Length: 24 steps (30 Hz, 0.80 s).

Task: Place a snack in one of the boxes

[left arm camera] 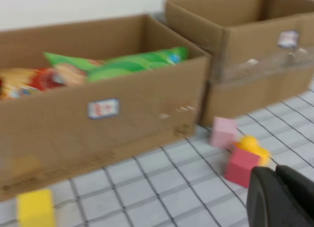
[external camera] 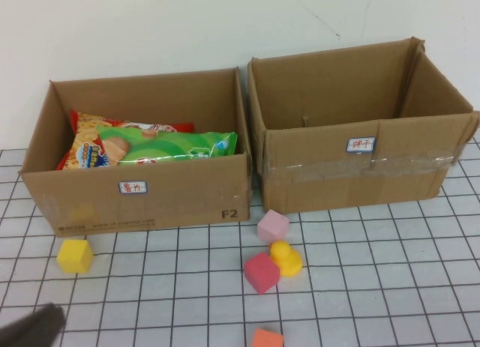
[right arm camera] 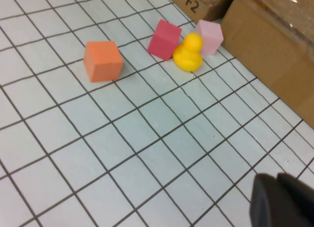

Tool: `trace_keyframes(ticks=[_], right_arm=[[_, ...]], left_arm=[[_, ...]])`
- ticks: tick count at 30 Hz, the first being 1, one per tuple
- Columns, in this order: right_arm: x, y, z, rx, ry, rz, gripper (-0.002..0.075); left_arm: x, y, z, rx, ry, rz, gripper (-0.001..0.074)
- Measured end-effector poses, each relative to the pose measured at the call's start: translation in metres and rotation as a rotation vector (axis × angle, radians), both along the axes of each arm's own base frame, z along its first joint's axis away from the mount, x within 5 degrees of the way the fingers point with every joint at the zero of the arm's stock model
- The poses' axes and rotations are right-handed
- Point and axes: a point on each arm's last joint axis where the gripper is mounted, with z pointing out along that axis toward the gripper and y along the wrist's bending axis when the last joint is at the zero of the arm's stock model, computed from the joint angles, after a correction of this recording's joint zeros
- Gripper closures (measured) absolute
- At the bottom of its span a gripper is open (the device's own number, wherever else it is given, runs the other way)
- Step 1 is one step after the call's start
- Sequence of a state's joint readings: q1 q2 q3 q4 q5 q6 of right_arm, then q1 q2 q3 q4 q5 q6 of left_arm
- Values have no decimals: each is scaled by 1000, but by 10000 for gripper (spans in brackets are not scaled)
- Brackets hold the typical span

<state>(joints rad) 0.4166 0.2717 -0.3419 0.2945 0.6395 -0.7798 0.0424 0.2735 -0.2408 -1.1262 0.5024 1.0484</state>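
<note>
Two snack bags lie inside the left box [external camera: 150, 193]: a green bag [external camera: 176, 146] on top of a red and yellow bag [external camera: 90, 145]. The right box [external camera: 360, 167] looks empty inside. In the left wrist view the green bag [left arm camera: 122, 65] and the left box [left arm camera: 98, 134] show again. My left gripper [left arm camera: 275, 188] is shut and holds nothing, high over the table in front of the left box; only a dark tip [external camera: 34, 326] of it shows in the high view. My right gripper [right arm camera: 277, 195] is shut and empty, over bare grid off to the right.
Foam blocks lie on the grid in front of the boxes: yellow cube [external camera: 75, 255], pink cube [external camera: 272, 225], red cube [external camera: 261, 272], orange cube [external camera: 267, 338]. A yellow duck [external camera: 286, 258] sits beside the red cube.
</note>
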Motion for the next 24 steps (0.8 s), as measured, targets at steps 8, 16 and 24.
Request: trace_keyframes(ticks=[8,16,24], right_arm=[[0,0,0,-1,3,1,727],[0,0,0,-1,7,3,727],[0,0,0,0,8,3,727]], left_arm=[[-7,-7,-2,8,18,-90,736],[-21,14,8,42,-271,163,736],[-14,27,-20,40,-264,312,736]])
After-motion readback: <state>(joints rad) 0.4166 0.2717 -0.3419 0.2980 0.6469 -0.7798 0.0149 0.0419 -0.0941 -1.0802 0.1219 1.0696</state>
